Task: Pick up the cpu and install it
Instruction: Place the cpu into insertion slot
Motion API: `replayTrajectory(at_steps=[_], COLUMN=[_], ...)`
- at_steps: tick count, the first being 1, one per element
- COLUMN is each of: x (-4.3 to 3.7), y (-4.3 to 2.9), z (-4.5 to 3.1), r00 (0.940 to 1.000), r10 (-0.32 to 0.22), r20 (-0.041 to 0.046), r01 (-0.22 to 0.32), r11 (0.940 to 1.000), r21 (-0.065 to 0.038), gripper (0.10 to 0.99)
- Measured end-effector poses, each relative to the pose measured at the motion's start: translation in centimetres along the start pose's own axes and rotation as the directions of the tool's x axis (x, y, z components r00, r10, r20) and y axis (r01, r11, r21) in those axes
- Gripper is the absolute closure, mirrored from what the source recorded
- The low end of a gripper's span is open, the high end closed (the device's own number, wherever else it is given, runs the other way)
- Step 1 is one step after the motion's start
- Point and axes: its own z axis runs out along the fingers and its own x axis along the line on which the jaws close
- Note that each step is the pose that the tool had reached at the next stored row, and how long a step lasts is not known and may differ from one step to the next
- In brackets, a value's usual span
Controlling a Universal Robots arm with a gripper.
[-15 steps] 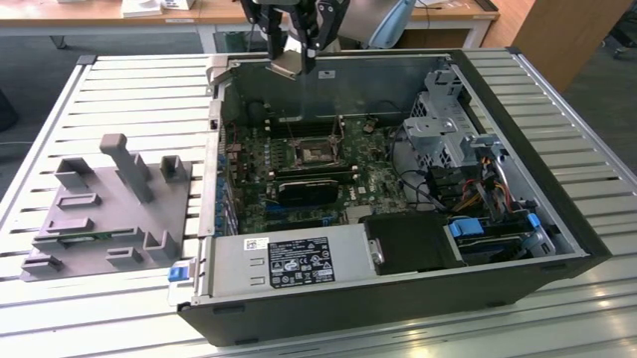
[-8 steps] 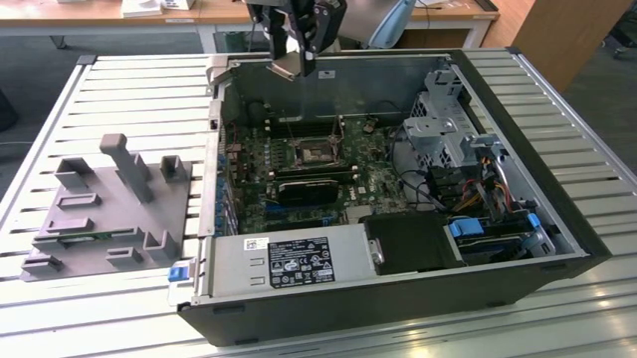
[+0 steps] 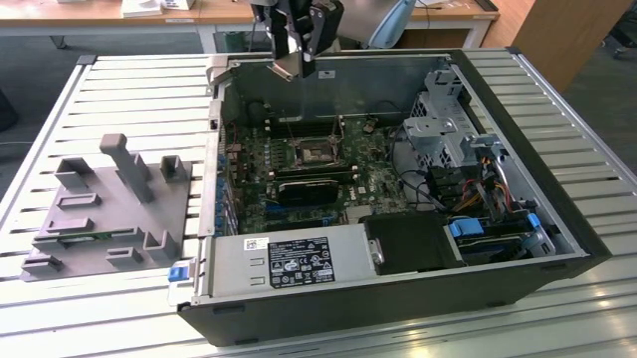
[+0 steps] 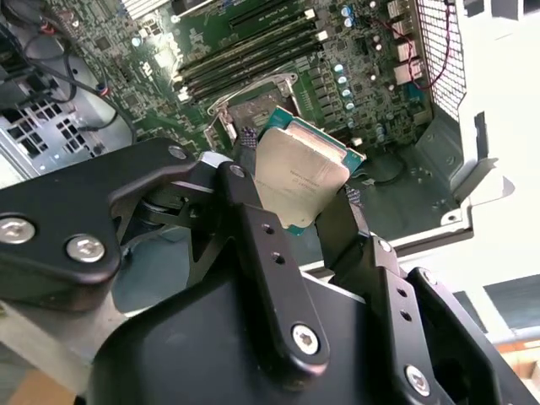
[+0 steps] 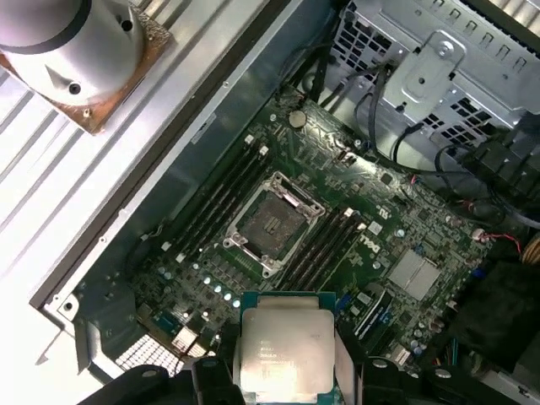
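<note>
Where the hand (image 4: 297, 173) clamps the cpu (image 5: 283, 350), both side edges are hidden.

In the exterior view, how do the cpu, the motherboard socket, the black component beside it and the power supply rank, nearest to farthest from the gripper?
1. cpu: held in the gripper, above the case's far wall.
2. motherboard socket: middle of the board.
3. black component: just nearer the camera than the socket.
4. power supply: at the case's near wall.
</note>
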Motion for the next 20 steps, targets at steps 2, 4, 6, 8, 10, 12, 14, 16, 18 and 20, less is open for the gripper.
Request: replayTrajectory(at_steps=[2,4,6,8,10,12,14,16,18,20], x=[0.01,0.02,0.03,0.03,0.04,0.05,0.05,0.06,0.07,0.07], y=[0.01,0.01,0.02,0.02,0.02,0.02,0.03,0.03,0.04,0.04], z=[0.02,0.04,0.06,0.08,0.09,0.11,0.13,0.15,0.17,0.18], r00=[0.9997,0.9988,0.9973,0.9952,0.9926,0.9896,0.9859,0.9818,0.9773,0.9720], r10=[0.025,0.049,0.073,0.097,0.121,0.144,0.167,0.189,0.211,0.234], r20=[0.0020,0.0038,0.0057,0.0076,0.0093,0.0111,0.0129,0.0147,0.0164,0.0181], r01=[-0.025,-0.049,-0.073,-0.097,-0.121,-0.144,-0.167,-0.189,-0.211,-0.234], r11=[0.9997,0.9988,0.9973,0.9952,0.9927,0.9896,0.9860,0.9819,0.9774,0.9722], r21=[0.000,0.000,0.000,0.000,0.000,-0.001,-0.001,-0.001,-0.001,-0.002], gripper=[0.553,0.553,0.553,0.553,0.553,0.553,0.553,0.553,0.553,0.553])
